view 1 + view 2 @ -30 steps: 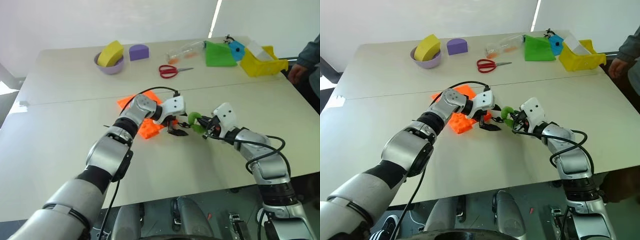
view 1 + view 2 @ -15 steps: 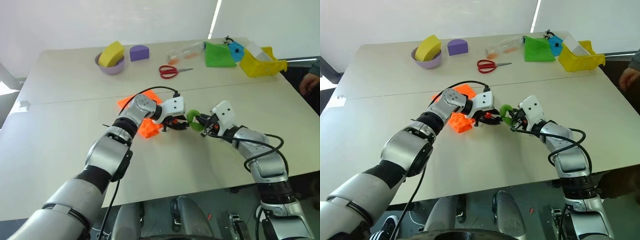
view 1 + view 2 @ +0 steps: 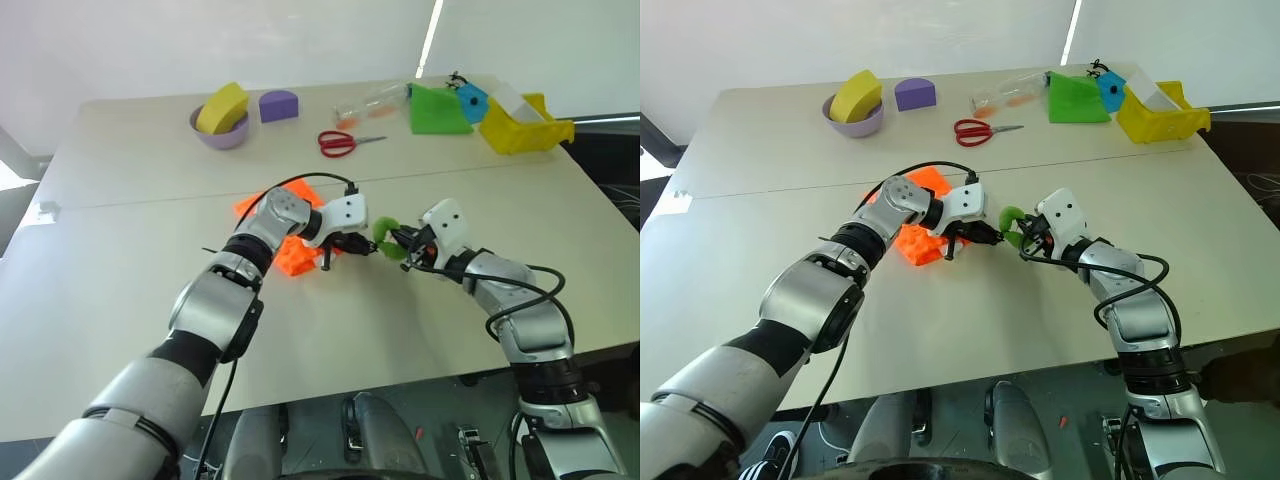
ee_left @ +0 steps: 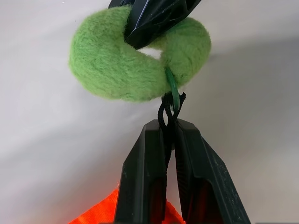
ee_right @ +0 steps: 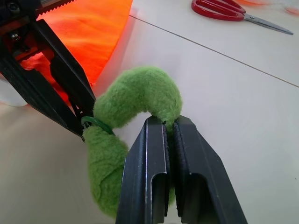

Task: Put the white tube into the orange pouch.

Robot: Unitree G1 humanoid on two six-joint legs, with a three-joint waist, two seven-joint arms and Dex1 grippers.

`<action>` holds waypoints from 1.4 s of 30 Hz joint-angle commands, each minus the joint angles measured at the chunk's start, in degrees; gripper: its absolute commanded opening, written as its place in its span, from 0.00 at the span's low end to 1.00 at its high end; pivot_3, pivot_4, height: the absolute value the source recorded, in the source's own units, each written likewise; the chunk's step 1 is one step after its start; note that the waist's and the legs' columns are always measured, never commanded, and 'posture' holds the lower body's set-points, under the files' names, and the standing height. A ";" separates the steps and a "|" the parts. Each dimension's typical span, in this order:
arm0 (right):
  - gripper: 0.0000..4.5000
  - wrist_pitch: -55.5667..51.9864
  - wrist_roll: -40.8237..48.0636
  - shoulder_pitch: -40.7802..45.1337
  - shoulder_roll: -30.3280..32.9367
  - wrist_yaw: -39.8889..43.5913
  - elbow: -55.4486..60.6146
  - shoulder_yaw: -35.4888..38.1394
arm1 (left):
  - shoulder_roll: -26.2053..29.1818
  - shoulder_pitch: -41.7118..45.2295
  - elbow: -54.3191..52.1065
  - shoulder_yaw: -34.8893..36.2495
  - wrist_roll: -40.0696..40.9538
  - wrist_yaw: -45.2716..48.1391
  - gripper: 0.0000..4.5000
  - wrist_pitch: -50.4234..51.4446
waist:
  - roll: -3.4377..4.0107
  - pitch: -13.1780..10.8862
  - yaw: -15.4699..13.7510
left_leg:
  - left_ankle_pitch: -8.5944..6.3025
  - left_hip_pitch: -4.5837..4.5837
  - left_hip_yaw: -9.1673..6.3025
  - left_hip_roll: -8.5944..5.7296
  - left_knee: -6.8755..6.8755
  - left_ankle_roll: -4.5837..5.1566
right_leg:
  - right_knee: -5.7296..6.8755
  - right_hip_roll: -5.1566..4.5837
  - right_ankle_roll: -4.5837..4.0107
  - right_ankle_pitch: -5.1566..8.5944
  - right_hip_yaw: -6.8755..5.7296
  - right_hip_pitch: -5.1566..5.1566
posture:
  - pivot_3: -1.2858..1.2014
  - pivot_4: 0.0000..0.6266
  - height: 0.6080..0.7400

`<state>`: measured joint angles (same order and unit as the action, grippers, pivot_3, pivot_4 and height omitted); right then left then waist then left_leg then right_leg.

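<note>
The bright orange soft fabric pouch (image 3: 290, 240) lies crumpled on the pale table (image 3: 130, 250), near its middle, partly under the left arm's wrist. From it a thin black cord (image 4: 164, 114) runs to a fuzzy green ring toggle (image 4: 135, 63), joined by a small green plastic loop (image 4: 172, 88). The left tool (image 4: 171, 140) is closed, pinching that black cord just beside the loop. The right tool (image 5: 168, 135) is clamped on the fuzzy green ring from the opposite side, so the ring hangs between the two tools, just above the table. The small white plastic tube cannot be made out for certain. Well apart, along the far edge, stand a lilac bowl with a yellow wedge (image 3: 220, 115), a purple half-round block (image 3: 278, 103), red-handled scissors (image 3: 340, 142), a clear plastic bottle (image 3: 372, 100), a green folded cloth (image 3: 438, 108) and a yellow bin (image 3: 520, 125)
</note>
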<state>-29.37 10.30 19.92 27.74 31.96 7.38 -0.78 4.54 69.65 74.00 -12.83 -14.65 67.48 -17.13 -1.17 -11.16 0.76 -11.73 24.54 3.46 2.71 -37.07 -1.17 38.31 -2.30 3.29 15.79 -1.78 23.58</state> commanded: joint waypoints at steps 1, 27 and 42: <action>0.00 1.41 0.17 1.63 -0.08 -0.08 0.58 0.76 | 0.54 0.22 0.19 -0.85 -0.77 0.34 0.01 -0.14 | 0.00 0.00 0.01 | 0.00 0.00 0.00 0.00 0.00 0.00 | 0.00 0.00 0.00 0.00 0.00 0.00 | 0.52 0.24 1.00; 0.00 2.90 -5.50 5.78 2.13 -13.84 -11.13 6.84 | 2.34 0.34 -1.84 -0.56 1.09 2.58 0.01 -0.19 | 0.00 0.00 -0.07 | -0.04 0.23 0.02 -0.02 0.01 0.08 | -0.02 -0.03 0.01 0.00 0.00 0.18 | 0.52 0.24 1.00; 0.00 5.03 -6.38 6.54 4.59 -14.87 -14.06 6.85 | 5.68 -0.84 -3.00 -1.09 1.25 5.40 0.01 -0.79 | 0.01 0.00 -0.09 | -0.04 0.86 0.06 -0.04 -0.11 0.09 | -0.01 -0.02 0.15 -0.08 0.01 0.77 | 0.52 0.24 1.00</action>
<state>-25.25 6.35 25.72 29.24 20.50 -6.06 1.33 7.25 69.59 71.31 -13.17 -12.69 70.27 -18.07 -1.16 -11.16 0.67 -11.77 25.40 3.54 2.65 -37.18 -1.09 38.29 -2.33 3.44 15.70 -1.77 24.35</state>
